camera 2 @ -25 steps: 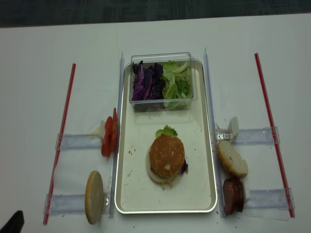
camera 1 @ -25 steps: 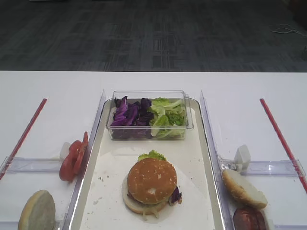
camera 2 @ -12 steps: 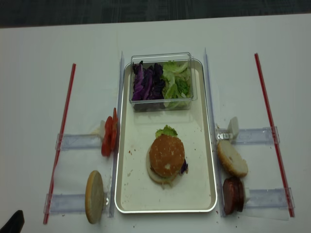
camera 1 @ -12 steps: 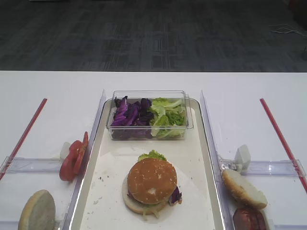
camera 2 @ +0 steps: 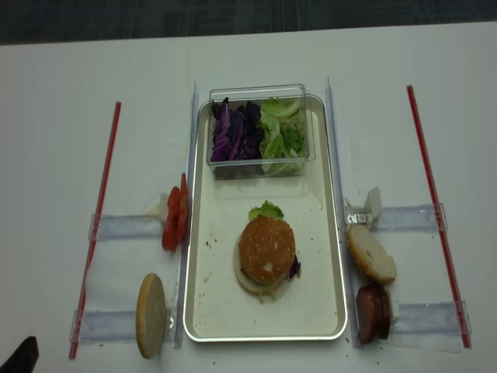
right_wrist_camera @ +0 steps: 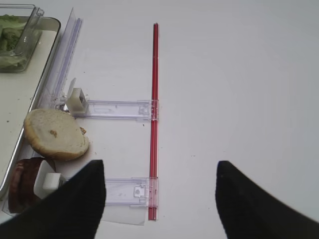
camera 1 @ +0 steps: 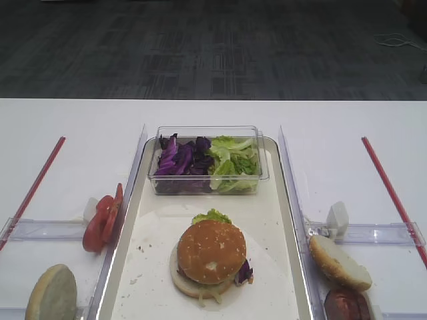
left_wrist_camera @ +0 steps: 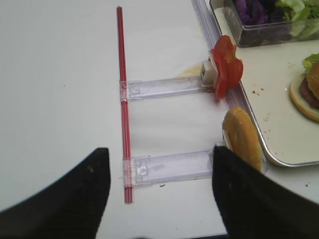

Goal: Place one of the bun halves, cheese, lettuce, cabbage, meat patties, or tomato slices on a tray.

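The sesame bun top (camera 1: 211,251) sits on the stacked burger in the tray (camera 2: 203,311), hiding most of what lies beneath it. Both wrist views show only blurred dark fingers: right gripper (right_wrist_camera: 159,199) and left gripper (left_wrist_camera: 159,191) jaws wide, empty above the desk (right_wrist_camera: 239,89).

A clear plastic box (camera 1: 208,160) is sitting at the far end of the tray. Two red strips (camera 2: 99,225) (camera 2: 436,210) are lying well out to either side of the box, with clear plastic racks (camera 2: 124,227) (camera 2: 408,217) lying between.
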`<state>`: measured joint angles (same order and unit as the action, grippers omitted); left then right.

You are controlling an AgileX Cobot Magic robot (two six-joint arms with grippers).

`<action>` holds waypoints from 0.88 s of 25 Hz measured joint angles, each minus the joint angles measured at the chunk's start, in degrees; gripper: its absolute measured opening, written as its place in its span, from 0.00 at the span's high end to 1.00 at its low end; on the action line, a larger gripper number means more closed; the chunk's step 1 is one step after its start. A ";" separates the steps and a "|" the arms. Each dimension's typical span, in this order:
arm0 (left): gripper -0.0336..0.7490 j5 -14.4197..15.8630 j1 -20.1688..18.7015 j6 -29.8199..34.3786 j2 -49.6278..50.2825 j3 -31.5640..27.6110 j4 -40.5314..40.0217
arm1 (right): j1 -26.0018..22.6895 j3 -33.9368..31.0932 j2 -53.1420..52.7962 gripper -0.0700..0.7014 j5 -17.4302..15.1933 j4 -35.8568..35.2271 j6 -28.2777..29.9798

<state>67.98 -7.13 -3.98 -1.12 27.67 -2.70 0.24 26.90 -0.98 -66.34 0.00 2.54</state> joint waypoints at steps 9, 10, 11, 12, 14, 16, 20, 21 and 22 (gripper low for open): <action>0.42 0.00 0.00 0.00 0.00 0.00 0.00 | 0.00 0.00 0.00 0.27 0.00 0.00 0.00; 0.42 0.00 0.00 0.00 0.00 0.00 0.00 | 0.00 0.00 0.00 0.27 0.00 0.00 0.00; 0.42 0.00 0.00 0.00 0.00 0.00 0.00 | 0.00 0.00 0.00 0.27 0.00 0.00 0.00; 0.42 0.00 0.00 0.00 0.00 0.00 0.00 | 0.00 0.00 0.00 0.27 0.00 0.00 0.00; 0.42 0.00 0.00 0.00 0.00 0.00 0.00 | 0.00 0.00 0.00 0.27 0.00 0.00 0.00; 0.42 0.00 0.00 0.00 0.00 0.00 0.00 | 0.00 0.00 0.00 0.27 0.00 0.00 0.00; 0.42 0.00 0.00 0.00 0.00 0.00 0.00 | 0.00 0.00 0.00 0.27 0.00 0.00 0.00; 0.42 0.00 0.00 0.00 0.00 0.00 0.00 | 0.00 0.00 0.00 0.27 0.00 0.00 0.00; 0.42 0.00 0.00 0.00 0.00 0.00 0.00 | 0.00 0.00 0.00 0.27 0.00 0.00 0.00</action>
<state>67.98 -7.13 -3.98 -1.12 27.67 -2.70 0.24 26.90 -0.98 -66.34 0.00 2.54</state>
